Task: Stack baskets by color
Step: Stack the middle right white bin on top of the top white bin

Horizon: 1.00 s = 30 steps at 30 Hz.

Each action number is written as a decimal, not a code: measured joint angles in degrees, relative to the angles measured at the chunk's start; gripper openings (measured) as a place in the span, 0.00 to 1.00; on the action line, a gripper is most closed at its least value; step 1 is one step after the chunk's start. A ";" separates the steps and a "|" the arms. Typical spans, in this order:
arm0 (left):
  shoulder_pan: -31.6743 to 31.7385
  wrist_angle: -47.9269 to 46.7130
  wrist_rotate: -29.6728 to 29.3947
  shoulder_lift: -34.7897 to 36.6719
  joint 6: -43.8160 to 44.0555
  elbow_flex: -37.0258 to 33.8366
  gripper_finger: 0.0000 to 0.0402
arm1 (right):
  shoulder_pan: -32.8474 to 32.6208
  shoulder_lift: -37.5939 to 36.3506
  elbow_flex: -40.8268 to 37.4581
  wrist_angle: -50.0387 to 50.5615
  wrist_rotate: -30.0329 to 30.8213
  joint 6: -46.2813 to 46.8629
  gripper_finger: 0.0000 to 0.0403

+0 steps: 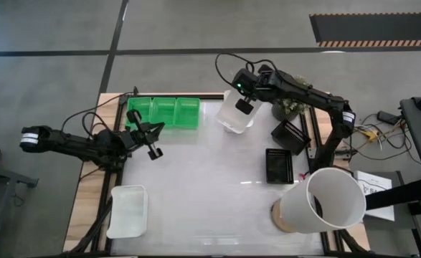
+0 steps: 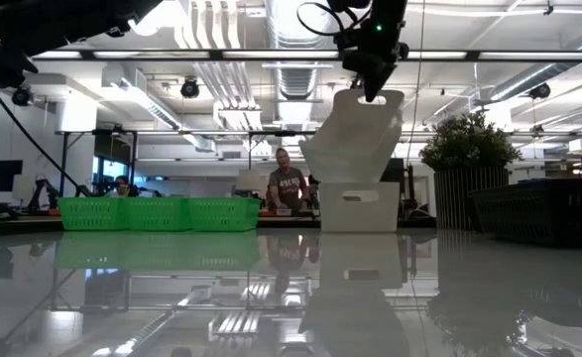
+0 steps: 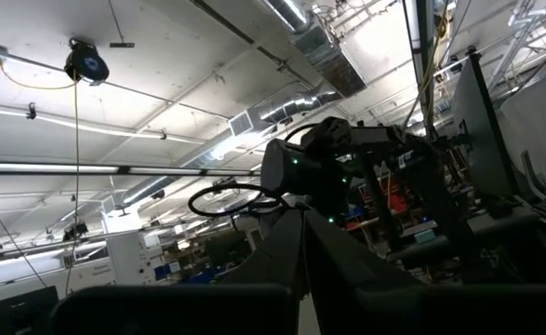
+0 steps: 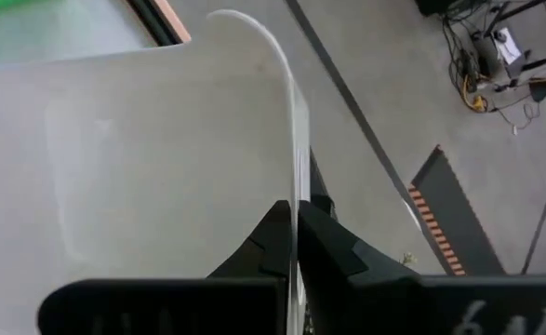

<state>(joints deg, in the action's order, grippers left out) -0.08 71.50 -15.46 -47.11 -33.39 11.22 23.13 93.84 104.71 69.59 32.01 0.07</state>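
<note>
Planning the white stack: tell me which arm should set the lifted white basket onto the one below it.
Right. The right tool is shut on the lifted white basket's rim, tilted above the second white basket at the table's far side. The left tool is shut, empty, beside the green baskets.

Both arms were held above the worktop, fingers closed.

The right arm was stretched from its base at the right side toward the far middle of the worktop, its elbow bent, and the right gripper was carried high, pointed downward, its fingers pinched together on the thin wall of a translucent white basket that was lifted and tilted. The left arm was extended high from the left edge, and the left gripper was kept raised with its fingers together and nothing between them.
</note>
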 joint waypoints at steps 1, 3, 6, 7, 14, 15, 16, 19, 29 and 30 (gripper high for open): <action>-0.01 0.00 0.00 0.00 0.00 0.00 0.00 | -0.03 0.00 -0.04 -0.01 0.49 -0.50 0.02; -0.01 0.01 0.00 0.00 0.01 0.00 0.00 | -0.10 0.00 -0.05 -0.04 2.18 -1.25 0.02; 0.00 0.00 0.00 0.00 0.00 0.00 0.00 | -0.05 0.00 -0.05 -0.03 2.77 -2.30 0.02; 0.00 0.00 0.00 0.00 0.00 0.00 0.00 | 0.09 0.00 -0.05 -0.03 2.81 -2.39 0.02; -0.02 0.00 0.00 0.00 0.00 0.00 0.00 | 0.16 0.00 -0.05 -0.13 2.79 -2.66 0.02; 0.00 0.00 0.00 0.00 0.00 0.00 0.00 | 0.16 0.00 -0.05 -0.17 2.73 -2.66 0.02; 0.00 0.00 0.00 0.00 0.00 0.00 0.00 | 0.16 0.00 -0.05 -0.23 2.71 -2.66 0.02; -0.01 0.00 0.00 0.00 0.02 0.00 0.00 | 0.16 0.00 -0.07 -0.79 2.69 -2.72 0.02; 0.00 0.00 0.00 0.00 0.00 -0.02 0.00 | 0.16 0.00 -0.07 -1.34 2.61 -3.64 0.02; -0.01 -0.01 0.00 0.00 0.00 -0.02 0.00 | 0.16 0.00 -0.07 -1.34 2.59 -3.64 0.02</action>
<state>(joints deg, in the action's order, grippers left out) -0.08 71.50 -15.46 -47.11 -33.39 11.20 23.29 93.84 104.64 68.25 34.60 -3.57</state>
